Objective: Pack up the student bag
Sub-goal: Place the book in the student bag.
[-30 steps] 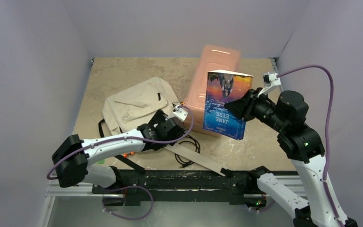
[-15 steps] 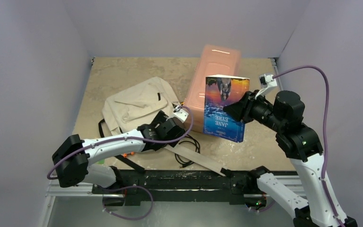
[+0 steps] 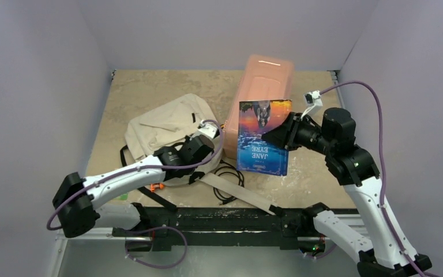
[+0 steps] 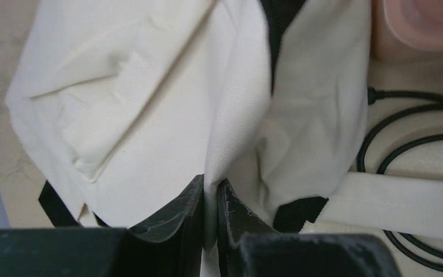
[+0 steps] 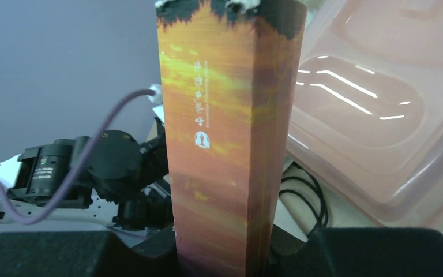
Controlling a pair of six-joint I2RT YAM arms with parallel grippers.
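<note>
The student bag [image 3: 161,124], cream fabric with black straps, lies flat at the table's left centre. My left gripper [image 3: 201,145] is at its near right edge. In the left wrist view the gripper [image 4: 210,187] is shut, pinching a raised fold of the bag's fabric [image 4: 150,115]. My right gripper [image 3: 277,137] holds a "Jane Eyre" paperback [image 3: 261,138] upright and upside down in the air, just right of the bag. In the right wrist view the book's orange spine [image 5: 231,133] stands between the gripper's [image 5: 225,245] jaws.
A translucent pink plastic box [image 3: 262,78] [image 5: 369,115] lies behind the book at the table's far centre. A coiled black cable [image 3: 228,179] [image 4: 404,121] and a flat beige strap [image 3: 242,193] lie near the front edge. Something small and orange [image 3: 157,187] sits under the left arm.
My left gripper has closed on a fold of the bag and shifted slightly left. The right arm has carried the book lower and leftward, closer to the bag.
</note>
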